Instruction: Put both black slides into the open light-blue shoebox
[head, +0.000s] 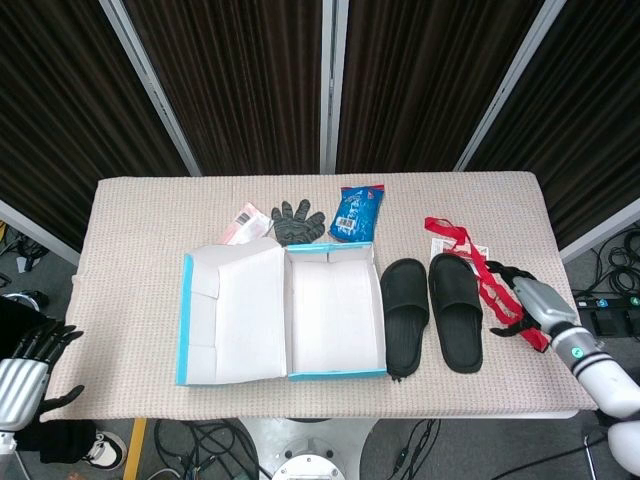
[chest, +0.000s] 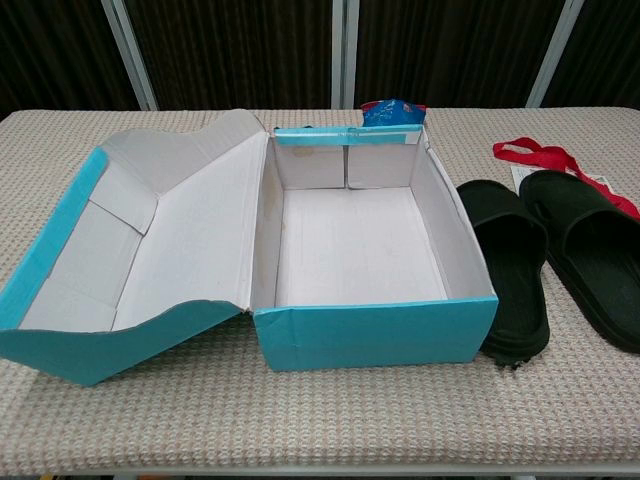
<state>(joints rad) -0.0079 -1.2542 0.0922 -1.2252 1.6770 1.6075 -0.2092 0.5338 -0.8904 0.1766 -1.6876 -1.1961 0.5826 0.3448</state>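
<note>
Two black slides lie side by side on the table right of the box: the left slide (head: 404, 313) (chest: 511, 278) and the right slide (head: 456, 309) (chest: 594, 250). The light-blue shoebox (head: 335, 375) (chest: 375, 335) stands open and empty, its lid (head: 228, 315) (chest: 130, 255) folded out to the left. My right hand (head: 520, 298) hovers over the table just right of the right slide, fingers apart, holding nothing. My left hand (head: 28, 368) hangs off the table's front left corner, fingers spread and empty. Neither hand shows in the chest view.
A red strap (head: 490, 283) (chest: 545, 157) lies right of the slides, under my right hand. Behind the box sit a grey glove (head: 297, 222), a blue packet (head: 357, 212) (chest: 392, 111) and a pink card (head: 240, 224).
</note>
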